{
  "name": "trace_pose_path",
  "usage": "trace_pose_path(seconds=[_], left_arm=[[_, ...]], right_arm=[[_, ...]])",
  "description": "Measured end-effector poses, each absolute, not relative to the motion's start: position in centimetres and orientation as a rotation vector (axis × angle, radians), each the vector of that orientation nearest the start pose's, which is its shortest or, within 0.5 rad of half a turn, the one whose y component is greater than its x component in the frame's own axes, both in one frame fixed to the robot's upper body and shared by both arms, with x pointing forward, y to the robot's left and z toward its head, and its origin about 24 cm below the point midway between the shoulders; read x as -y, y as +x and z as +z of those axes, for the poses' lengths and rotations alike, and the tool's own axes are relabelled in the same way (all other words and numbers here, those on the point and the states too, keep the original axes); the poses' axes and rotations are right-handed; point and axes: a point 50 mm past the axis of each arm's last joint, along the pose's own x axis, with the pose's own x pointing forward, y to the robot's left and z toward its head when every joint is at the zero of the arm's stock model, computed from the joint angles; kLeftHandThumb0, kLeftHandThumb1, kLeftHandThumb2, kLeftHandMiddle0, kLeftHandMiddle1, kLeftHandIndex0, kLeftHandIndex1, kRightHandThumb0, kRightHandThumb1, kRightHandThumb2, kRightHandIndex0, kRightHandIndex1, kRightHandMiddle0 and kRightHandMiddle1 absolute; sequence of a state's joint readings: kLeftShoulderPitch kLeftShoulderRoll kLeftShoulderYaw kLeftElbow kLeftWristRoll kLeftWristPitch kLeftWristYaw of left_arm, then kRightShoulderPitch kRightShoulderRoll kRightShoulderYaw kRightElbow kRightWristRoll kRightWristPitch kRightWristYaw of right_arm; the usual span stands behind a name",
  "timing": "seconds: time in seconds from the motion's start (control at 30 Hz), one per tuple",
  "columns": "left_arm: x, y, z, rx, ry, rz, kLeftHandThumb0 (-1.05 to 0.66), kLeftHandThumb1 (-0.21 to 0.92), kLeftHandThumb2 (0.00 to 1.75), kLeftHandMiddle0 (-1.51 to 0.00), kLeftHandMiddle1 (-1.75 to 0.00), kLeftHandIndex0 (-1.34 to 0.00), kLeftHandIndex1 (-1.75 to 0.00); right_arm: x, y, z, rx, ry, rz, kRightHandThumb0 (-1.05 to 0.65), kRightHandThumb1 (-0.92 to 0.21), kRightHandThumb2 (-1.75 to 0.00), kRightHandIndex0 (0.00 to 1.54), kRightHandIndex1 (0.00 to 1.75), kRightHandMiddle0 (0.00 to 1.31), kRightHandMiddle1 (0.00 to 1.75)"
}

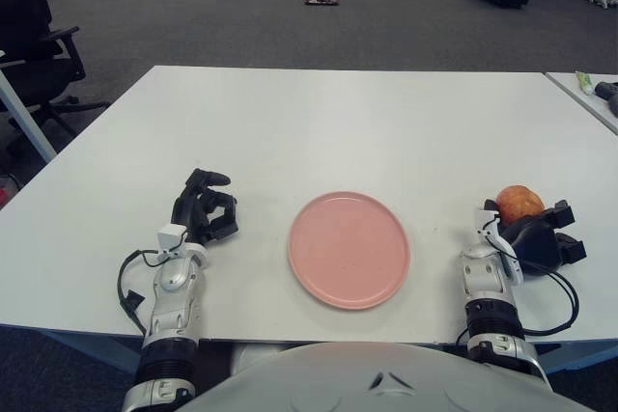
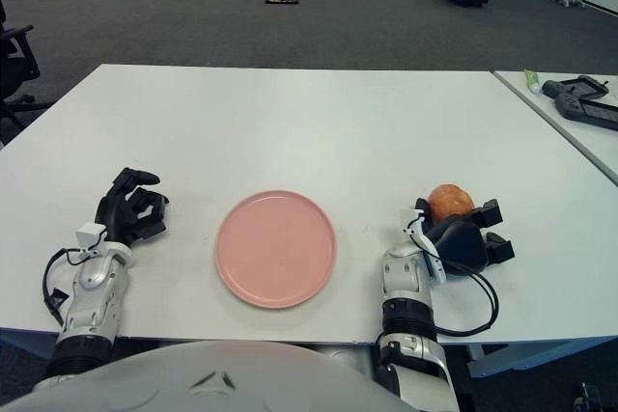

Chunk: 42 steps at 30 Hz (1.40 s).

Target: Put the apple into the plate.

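Note:
A red-yellow apple (image 1: pixel 519 203) shows on the right of the table, against the far side of my right hand (image 1: pixel 534 234). The black fingers (image 1: pixel 561 211) wrap round its near and right sides, with the thumb on its left, and the hand is still closing on it. A round pink plate (image 1: pixel 349 249) lies flat at the near middle of the table, with nothing on it, about a hand's width left of the apple. My left hand (image 1: pixel 205 211) shows left of the plate, fingers curled and holding nothing.
The white table (image 1: pixel 338 123) stretches far behind the plate. A second table at the far right carries a tube (image 2: pixel 530 80) and a black device (image 2: pixel 577 98). An office chair (image 1: pixel 34 36) stands at the far left on the carpet.

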<state>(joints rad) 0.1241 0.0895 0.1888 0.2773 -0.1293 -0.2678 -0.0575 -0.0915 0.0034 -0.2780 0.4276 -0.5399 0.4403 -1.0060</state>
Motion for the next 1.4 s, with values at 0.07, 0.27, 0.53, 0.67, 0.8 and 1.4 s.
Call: trace_pose_path(seconds=[0.07, 0.27, 0.53, 0.67, 0.8, 1.4], left_arm=[[-22.3, 20.8, -1.8, -0.106, -0.022, 0.201, -0.01, 0.41, 1.23, -0.45, -1.75, -0.41, -1.75], [-22.4, 20.8, -1.7, -0.11, 0.002, 0.194, -0.01, 0.4, 1.24, -0.46, -1.75, -0.42, -1.74], [-22.4, 20.8, -1.8, -0.115, 0.001, 0.196, -0.01, 0.37, 1.26, -0.49, -1.75, -0.45, -1.71], [-22.5, 20.8, -1.7, -0.117, -0.009, 0.202, -0.01, 0.37, 1.26, -0.49, -1.75, -0.45, -1.71], [-22.6, 20.8, -1.7, -0.117, -0.019, 0.207, -0.01, 0.36, 1.27, -0.49, -1.75, -0.45, -1.72], [-22.6, 20.8, -1.7, -0.116, -0.027, 0.211, -0.01, 0.4, 1.23, -0.46, -1.74, -0.41, -1.75]], right_arm=[[24.7, 20.6, -3.1, -0.536, -0.813, -1.189, -0.62, -0.6, -0.8, 0.0, 1.32, 0.0, 0.85], [24.9, 21.0, -3.2, -0.499, -0.782, -1.213, -0.61, -0.59, -0.82, 0.0, 1.37, 0.0, 0.9], [25.0, 21.6, -3.1, -0.438, -0.79, -1.239, -0.6, -0.56, -0.91, 0.0, 1.66, 0.0, 1.53], [25.0, 22.0, -3.1, -0.405, -0.803, -1.239, -0.45, -0.6, -0.92, 0.12, 1.72, 0.28, 1.69], [25.1, 22.2, -3.0, -0.368, -0.807, -1.235, -0.44, -0.51, -1.06, 0.39, 1.74, 0.44, 1.73], [25.6, 23.4, -2.8, -0.257, -0.829, -1.254, -0.49, -0.27, -1.37, 1.23, 1.75, 0.64, 1.75]])
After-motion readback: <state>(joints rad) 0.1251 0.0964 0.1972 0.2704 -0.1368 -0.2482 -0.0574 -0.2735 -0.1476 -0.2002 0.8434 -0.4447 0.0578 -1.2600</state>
